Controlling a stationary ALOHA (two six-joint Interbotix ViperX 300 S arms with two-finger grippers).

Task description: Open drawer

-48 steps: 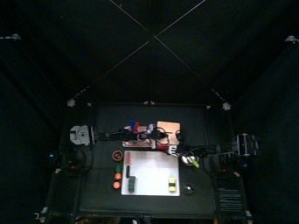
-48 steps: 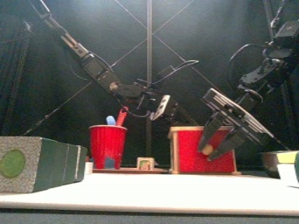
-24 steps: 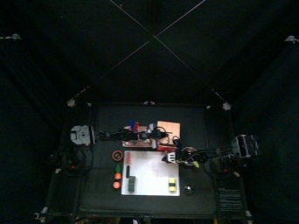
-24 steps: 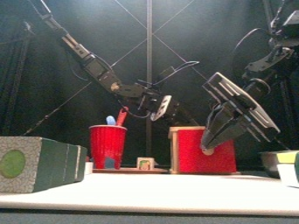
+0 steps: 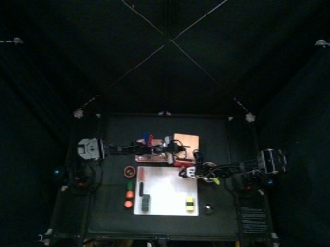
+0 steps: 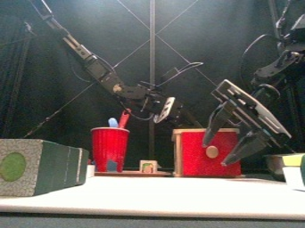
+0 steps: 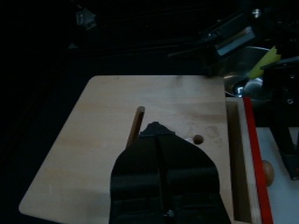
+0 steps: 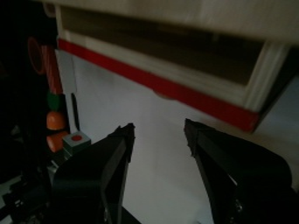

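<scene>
I saw the drawer (image 6: 206, 153), a small red box with a pale knob on its front face, standing toward the middle of the black table (image 6: 155, 196), just right of centre in the front view. From above its flat square top (image 5: 186, 141) lay on the far side of a white sheet (image 5: 169, 189). In the front view I could not tell whether the drawer front had come out at all.

My right gripper (image 6: 236, 139) hung just in front of the drawer's right side, its two black jaws spread wide with nothing between them. Through its wrist camera the open jaws framed a red-edged box front and the white sheet (image 8: 152, 140) below.

My left gripper (image 7: 162, 149) hovered over the drawer's wooden top (image 7: 140, 122), jaws pressed together into one narrow dark wedge, holding nothing. In the front view it hung above and left of the drawer.

Left of the drawer stood a red cup (image 6: 110, 148) with blue and red items poking out. A grey-green box (image 6: 36, 166) sat at the near left edge
</scene>
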